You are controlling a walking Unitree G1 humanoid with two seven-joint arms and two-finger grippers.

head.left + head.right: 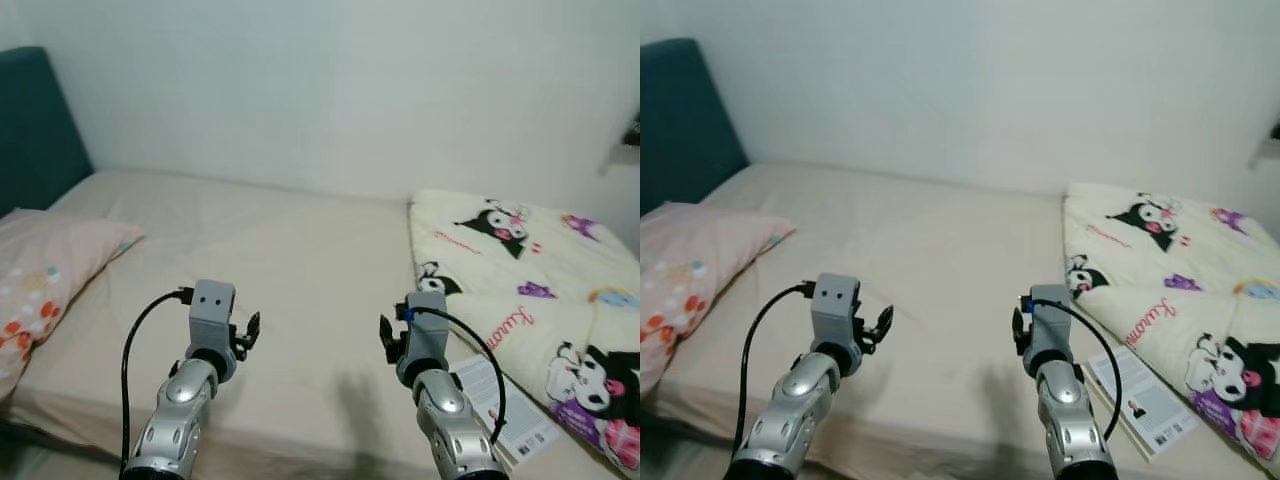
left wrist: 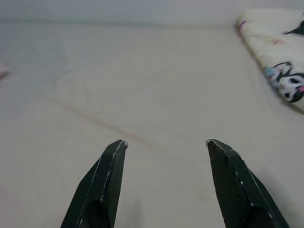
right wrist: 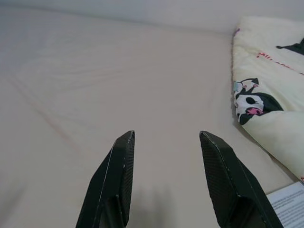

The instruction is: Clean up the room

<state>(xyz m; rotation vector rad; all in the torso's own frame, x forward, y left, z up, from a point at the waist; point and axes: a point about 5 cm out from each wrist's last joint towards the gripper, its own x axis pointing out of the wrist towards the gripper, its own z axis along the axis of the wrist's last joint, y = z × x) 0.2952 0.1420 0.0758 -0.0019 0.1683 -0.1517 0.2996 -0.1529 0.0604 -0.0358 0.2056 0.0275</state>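
Note:
A bed (image 1: 290, 250) with a beige sheet lies before me. A folded cream blanket (image 1: 530, 280) with cartoon prints rests on its right side. A pink flowered pillow (image 1: 40, 290) sits at the left. A white booklet (image 1: 505, 405) lies near the front right, partly under the blanket's edge. My left gripper (image 2: 166, 145) hovers open above the bare sheet at the front left. My right gripper (image 3: 166, 135) hovers open above the sheet just left of the blanket (image 3: 270, 99) and the booklet (image 3: 289, 209). Neither holds anything.
A dark teal headboard (image 1: 35, 130) stands at the far left. A white wall (image 1: 350, 90) runs along the bed's far side. A dark object (image 1: 630, 135) juts in at the right edge. The floor shows as a dark strip (image 1: 30, 450) at the bottom left.

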